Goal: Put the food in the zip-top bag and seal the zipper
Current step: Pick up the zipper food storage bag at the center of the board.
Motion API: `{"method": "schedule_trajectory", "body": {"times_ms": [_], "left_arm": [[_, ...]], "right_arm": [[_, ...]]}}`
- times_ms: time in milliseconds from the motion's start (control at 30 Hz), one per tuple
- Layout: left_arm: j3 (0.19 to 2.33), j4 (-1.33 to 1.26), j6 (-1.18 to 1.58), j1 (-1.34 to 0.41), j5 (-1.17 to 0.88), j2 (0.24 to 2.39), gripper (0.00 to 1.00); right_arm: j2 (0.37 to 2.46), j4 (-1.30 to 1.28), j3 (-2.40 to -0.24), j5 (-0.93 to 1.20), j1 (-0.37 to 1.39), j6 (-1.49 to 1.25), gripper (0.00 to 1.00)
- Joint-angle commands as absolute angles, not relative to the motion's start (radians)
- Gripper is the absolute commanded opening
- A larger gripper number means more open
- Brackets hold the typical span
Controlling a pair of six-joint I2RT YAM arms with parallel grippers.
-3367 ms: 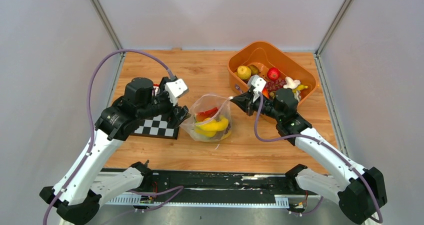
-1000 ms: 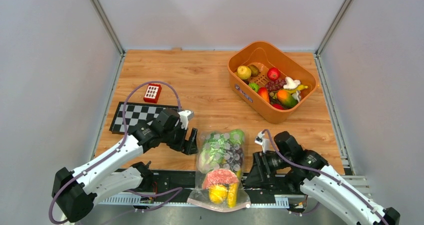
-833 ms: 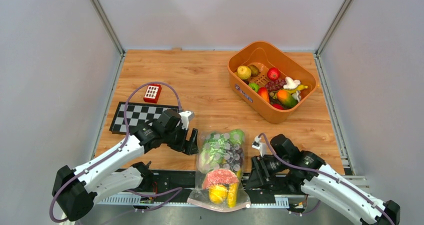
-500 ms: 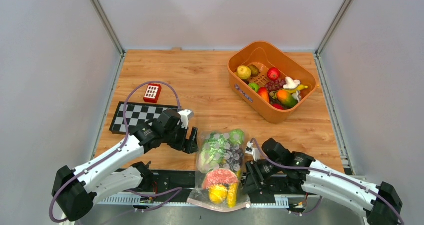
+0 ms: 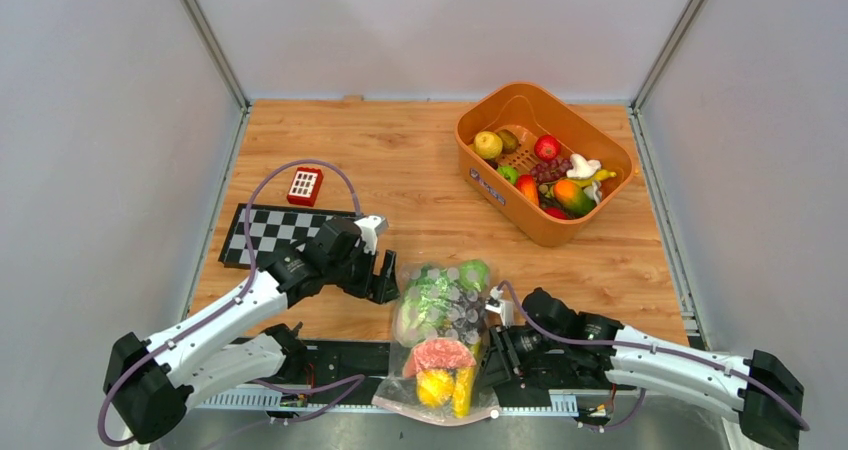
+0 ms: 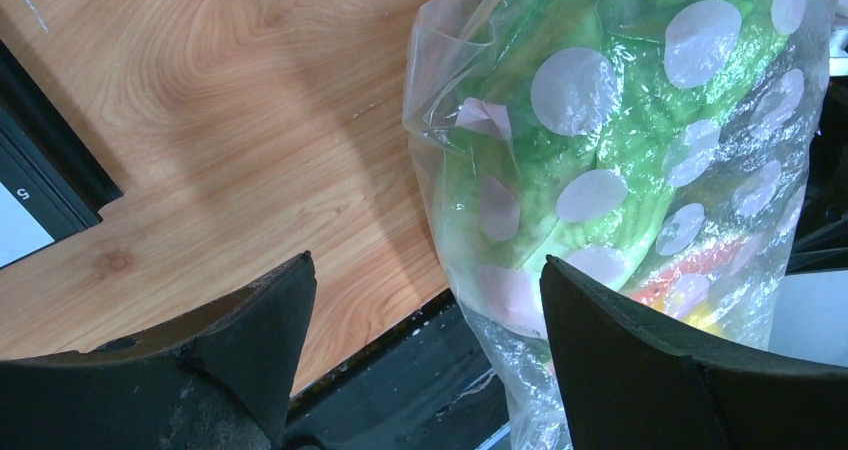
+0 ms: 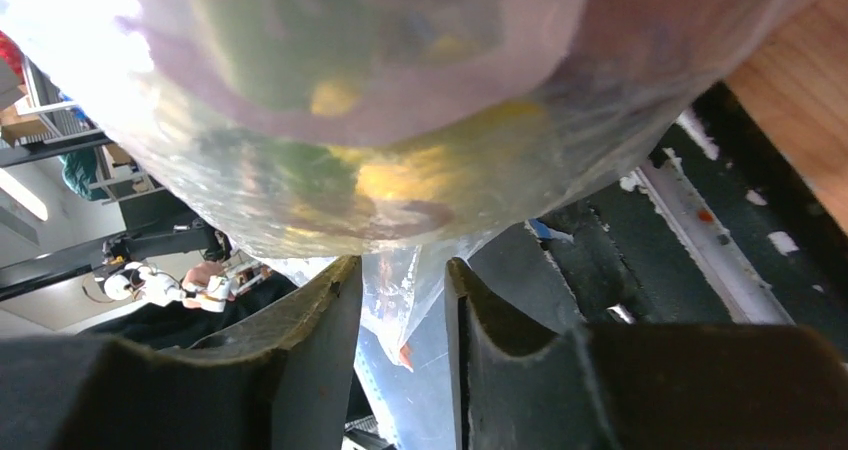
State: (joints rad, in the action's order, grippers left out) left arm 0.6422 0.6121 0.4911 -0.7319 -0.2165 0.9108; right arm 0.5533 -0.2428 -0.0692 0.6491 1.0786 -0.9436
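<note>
Top external: we are seeing food (image 5: 436, 296) inside the zip-top bag (image 5: 432, 406), sealing seemingly remaining; left gripper (image 5: 386, 286) and right gripper (image 5: 491, 356) parted beside it.

Orange basket (image 5: 503, 196) far right on the wooden worktop (image 5: 400, 160), checkerboard (image 5: 265, 232) at left, small red block (image 5: 305, 185) just beyond it

Robot lab cell: plain grey panels (image 5: 440, 30) and metal posts (image 5: 205, 35) boxed the wooden counter (image 5: 420, 180); checkerboard (image 5: 262, 232) lay near its left edge.
</note>
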Motion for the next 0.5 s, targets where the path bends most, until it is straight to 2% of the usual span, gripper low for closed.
{"method": "schedule_trajectory", "body": {"times_ms": [0,133,167,467], "left_arm": [[0.650,0.566,0.488,-0.736,-0.225,0.925,0.89],[0.650,0.539,0.503,-0.736,-0.229,0.931,0.88],[0.653,0.535,0.503,-0.736,-0.229,0.933,0.88],[0.706,0.553,0.486,-0.736,-0.185,0.915,0.88]], "right_arm": [[0.540,-0.157,-0.063,0.632,1.117,-1.008,0.30],[0.547,-0.127,-0.090,0.596,1.117,-0.995,0.03],[0.551,-0.125,-0.103,0.578,1.118,-0.989,0.00],[0.605,-0.099,-0.279,0.415,1.061,-0.868,0.00]]}}
